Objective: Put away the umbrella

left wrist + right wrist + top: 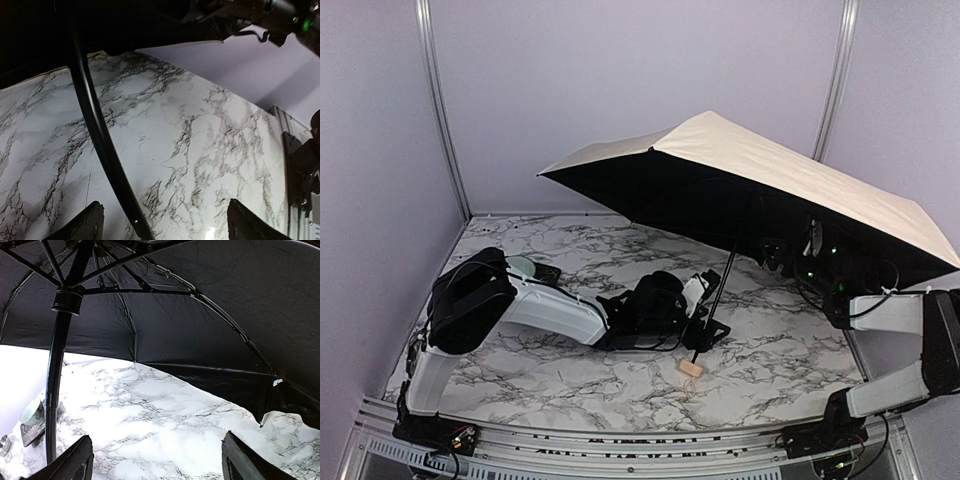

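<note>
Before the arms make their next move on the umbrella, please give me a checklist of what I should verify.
1. Umbrella folded: not ok, it is fully spread.
2. Shaft between the left claw fingers: ok, not gripped yet.
3. Left claw open: ok.
4. Right claw open and empty under the umbrella: ok.
5. Handle resting on the table: ok.
6. Runner between the right claw fingers: not ok, it sits up and left.

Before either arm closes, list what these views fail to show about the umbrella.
- Right gripper: top view, hidden under the umbrella canopy.
- Tan handle: left wrist view, cut off at the bottom edge below the shaft.
- Strap: in neither wrist view.
- Left gripper touching the shaft or not: top view, black on black, too small.
</note>
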Tool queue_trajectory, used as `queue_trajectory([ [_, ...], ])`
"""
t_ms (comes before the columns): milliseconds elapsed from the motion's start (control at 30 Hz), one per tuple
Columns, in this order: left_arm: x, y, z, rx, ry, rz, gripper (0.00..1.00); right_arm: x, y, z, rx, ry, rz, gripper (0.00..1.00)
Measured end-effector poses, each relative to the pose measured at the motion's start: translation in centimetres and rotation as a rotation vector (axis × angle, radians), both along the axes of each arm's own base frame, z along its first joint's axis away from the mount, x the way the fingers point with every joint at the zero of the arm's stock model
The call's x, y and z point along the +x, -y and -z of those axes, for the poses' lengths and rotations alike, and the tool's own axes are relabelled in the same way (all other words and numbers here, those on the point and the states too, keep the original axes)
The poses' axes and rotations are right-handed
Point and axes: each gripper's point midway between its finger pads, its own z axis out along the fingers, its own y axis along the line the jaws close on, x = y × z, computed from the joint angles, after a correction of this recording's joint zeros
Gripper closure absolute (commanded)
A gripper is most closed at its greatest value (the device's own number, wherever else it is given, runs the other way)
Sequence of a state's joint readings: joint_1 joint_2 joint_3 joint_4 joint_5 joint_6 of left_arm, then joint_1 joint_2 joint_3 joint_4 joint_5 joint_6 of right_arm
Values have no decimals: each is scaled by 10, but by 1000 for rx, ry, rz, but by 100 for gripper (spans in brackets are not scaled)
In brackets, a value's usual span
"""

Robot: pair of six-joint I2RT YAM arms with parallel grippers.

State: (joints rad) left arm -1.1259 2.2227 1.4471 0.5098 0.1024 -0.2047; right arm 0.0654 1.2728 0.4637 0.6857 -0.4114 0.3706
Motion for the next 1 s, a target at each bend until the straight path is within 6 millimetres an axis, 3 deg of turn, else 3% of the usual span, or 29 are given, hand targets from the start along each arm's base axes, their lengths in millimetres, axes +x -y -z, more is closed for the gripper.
queue_trajectory([
  [133,6,-5,28,59,-49,-39,64,-2,-1,-3,9,0,-4,19],
  [200,8,-6,30,59,-65,-53,87,-4,-1,-7,14,8,-7,20],
  [267,10,-6,28,45,-89,-62,100,-5,-2,-11,16,17,-9,21],
  [433,12,-6,20,-18,-207,-66,100,-5,-7,-17,20,5,-29,24],
  [600,8,-23,10,-145,-334,-41,100,-13,-20,-44,35,40,-96,26],
  [700,1,-39,-10,-282,-392,-25,100,-28,-38,-76,43,112,-163,26],
  [833,-4,-43,-41,-447,-443,21,100,-58,-70,-120,53,227,-269,26],
  [1000,-26,-47,-82,-560,-440,115,100,-83,-93,-145,65,302,-363,26],
])
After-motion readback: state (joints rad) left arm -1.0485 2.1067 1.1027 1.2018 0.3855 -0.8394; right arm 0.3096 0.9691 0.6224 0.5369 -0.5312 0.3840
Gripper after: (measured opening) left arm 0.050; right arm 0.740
